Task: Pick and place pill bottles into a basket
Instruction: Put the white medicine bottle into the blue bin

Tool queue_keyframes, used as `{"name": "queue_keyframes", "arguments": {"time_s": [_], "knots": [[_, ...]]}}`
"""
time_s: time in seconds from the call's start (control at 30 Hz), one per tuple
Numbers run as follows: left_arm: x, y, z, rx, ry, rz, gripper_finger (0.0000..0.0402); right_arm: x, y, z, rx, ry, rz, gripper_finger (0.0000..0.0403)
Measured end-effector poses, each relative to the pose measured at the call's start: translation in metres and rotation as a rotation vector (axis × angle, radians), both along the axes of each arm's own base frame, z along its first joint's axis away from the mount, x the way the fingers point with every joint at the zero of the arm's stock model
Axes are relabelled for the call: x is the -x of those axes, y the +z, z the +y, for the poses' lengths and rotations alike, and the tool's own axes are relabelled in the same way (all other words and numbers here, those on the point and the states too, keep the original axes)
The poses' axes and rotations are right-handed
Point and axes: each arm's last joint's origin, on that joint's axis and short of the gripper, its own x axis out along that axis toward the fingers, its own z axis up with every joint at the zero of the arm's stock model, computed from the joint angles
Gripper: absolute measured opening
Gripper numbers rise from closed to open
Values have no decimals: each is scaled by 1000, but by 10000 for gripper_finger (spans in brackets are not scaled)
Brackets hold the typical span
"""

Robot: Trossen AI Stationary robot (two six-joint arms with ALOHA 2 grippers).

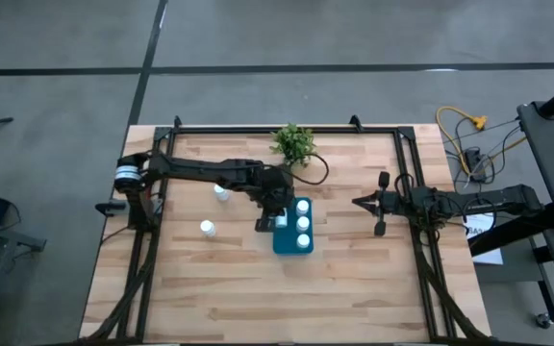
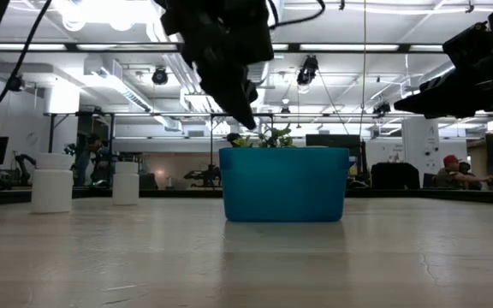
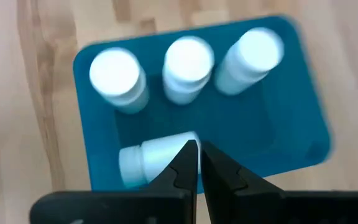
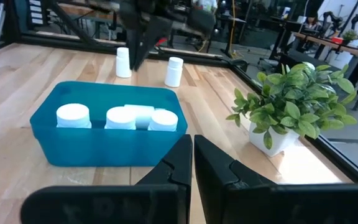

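Wooden table [image 1: 258,298] carries two bottles [image 1: 207,229] at frame left of the basket [image 1: 283,245]; left gripper [image 1: 265,224], fingers pressed together and empty, hovers nearer than right gripper [image 1: 359,202], also pressed together.

You've got a small green potted plant [image 1: 293,143] sitting near the far edge of the wooden tabletop [image 1: 258,298], upright in its white pot [image 4: 272,140]. Off the tabletop's right side, a yellow cable [image 1: 465,123] loops across the grey floor [image 1: 306,34], and a white sheet of paper [image 1: 482,240] lies there too. Look level across and you see a workshop behind, with a seated person in a red cap [image 2: 452,169] at the right.
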Motion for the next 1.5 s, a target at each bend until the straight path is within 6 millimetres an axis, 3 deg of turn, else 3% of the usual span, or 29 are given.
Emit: {"name": "queue_keyframes", "arguments": {"time_s": [0.2, 0.77, 1.13, 1.5], "knots": [[-2, -8, 1, -19, 10, 24, 0, 0, 0, 0, 27, 3, 5, 9], [0, 4, 2, -77, -38, -14, 2, 0, 3, 0, 60, 3, -15, 9], [1, 4, 6, -220, 0, -6, 86, 0, 4, -1, 107, -21, -22, 9], [1, 4, 7, -187, 52, -2, 126, -1, 15, -1, 120, -23, -77, 8]]}}
